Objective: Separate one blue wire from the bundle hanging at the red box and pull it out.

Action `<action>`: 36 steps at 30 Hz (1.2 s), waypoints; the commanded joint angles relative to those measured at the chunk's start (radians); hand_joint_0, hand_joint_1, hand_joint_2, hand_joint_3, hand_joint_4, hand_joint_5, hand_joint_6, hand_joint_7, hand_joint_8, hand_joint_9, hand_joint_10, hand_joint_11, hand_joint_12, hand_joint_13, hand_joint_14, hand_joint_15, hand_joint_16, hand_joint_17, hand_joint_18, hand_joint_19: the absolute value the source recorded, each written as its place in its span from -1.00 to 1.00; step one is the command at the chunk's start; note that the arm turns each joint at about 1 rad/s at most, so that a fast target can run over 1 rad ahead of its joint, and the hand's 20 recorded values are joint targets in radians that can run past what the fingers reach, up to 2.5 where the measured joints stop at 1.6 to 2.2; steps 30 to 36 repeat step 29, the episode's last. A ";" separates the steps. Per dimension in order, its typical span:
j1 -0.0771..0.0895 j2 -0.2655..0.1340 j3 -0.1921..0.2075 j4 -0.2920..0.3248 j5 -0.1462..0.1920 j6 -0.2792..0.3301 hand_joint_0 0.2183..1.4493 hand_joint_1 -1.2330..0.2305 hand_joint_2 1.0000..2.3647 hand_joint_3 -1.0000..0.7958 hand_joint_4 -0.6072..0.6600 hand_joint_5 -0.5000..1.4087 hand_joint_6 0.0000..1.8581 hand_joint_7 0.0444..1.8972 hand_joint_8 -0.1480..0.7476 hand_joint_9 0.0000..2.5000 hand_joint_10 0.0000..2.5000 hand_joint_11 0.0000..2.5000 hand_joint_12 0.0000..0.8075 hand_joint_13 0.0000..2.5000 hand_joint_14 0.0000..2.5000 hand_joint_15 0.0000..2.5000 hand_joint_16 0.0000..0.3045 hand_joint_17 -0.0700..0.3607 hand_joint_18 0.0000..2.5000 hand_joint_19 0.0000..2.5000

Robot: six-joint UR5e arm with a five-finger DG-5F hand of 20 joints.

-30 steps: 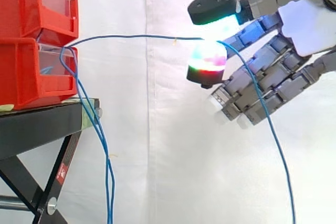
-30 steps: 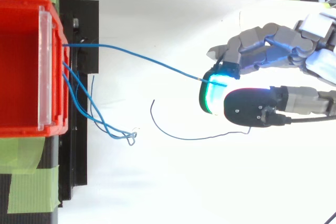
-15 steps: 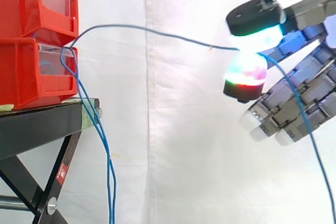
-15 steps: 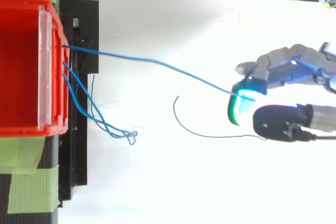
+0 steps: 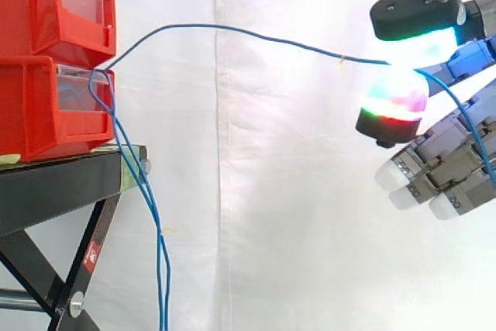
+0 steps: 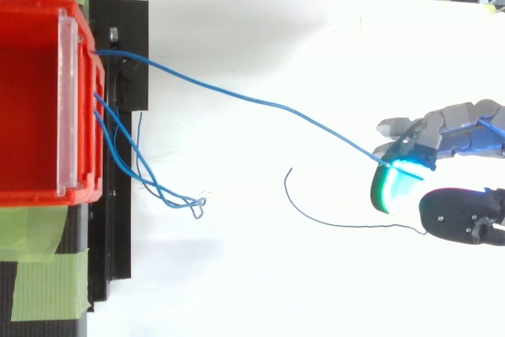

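1. Where the thumb meets one glowing fingertip, the hand [image 5: 446,168] pinches a single blue wire [image 5: 232,30]. Its other fingers curl loosely below the pinch and hold nothing.
2. Seen from the side, the hand sits at the right edge, well apart from the red box [image 5: 35,106]. The pinch is about level with that box's top.
3. From the front of the red box, the blue wire rises in a shallow arch and slopes gently down to the pinch. It hangs free in the air in between.
4. Past the pinch, the same wire drops across the curled fingers toward the right edge.
5. From above, the blue wire leaves the front of the red box [image 6: 31,37] and runs diagonally over the white ground. It ends at the hand [image 6: 465,125], beside a pad glowing green and cyan.
6. Left behind, the bundle [image 5: 147,207] of other blue wires hangs from the box front and down past the black stand [image 5: 54,184]. From above its strands end in a small tangle [image 6: 197,207] near the stand.
7. A second red box [image 5: 35,1] sits stacked on the first, and strips of green tape [image 6: 43,282] lie beside the stand.
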 commanded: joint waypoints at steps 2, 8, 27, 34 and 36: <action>-0.001 0.000 0.000 0.049 0.000 -0.023 -0.48 -0.17 -0.77 0.10 0.15 -0.64 -0.01 0.17 0.34 -0.52 -1.00 -0.90 0.18 -0.73 -1.00 -0.87 -0.46 0.18 -0.72 -1.00; -0.001 -0.001 -0.002 0.118 0.000 -0.032 -0.48 -0.13 -0.78 0.10 0.14 -0.65 0.00 0.28 0.29 -0.52 -1.00 -0.93 0.17 -0.74 -1.00 -0.87 -0.46 0.18 -0.74 -1.00; -0.001 0.000 0.000 0.225 -0.001 -0.064 -0.41 -0.10 -0.99 0.13 0.09 -0.66 0.02 0.21 0.17 -0.49 -1.00 -0.92 0.09 -0.65 -0.99 -0.79 -0.50 0.11 -0.69 -0.93; -0.001 -0.001 -0.002 0.225 -0.001 -0.064 -0.41 -0.10 -1.00 0.13 0.09 -0.66 0.02 0.22 0.21 -0.50 -1.00 -0.83 0.08 -0.68 -0.99 -0.82 -0.51 0.10 -0.69 -0.95; -0.001 -0.001 -0.002 0.225 -0.001 -0.064 -0.41 -0.10 -1.00 0.13 0.09 -0.66 0.02 0.22 0.21 -0.50 -1.00 -0.83 0.08 -0.68 -0.99 -0.82 -0.51 0.10 -0.69 -0.95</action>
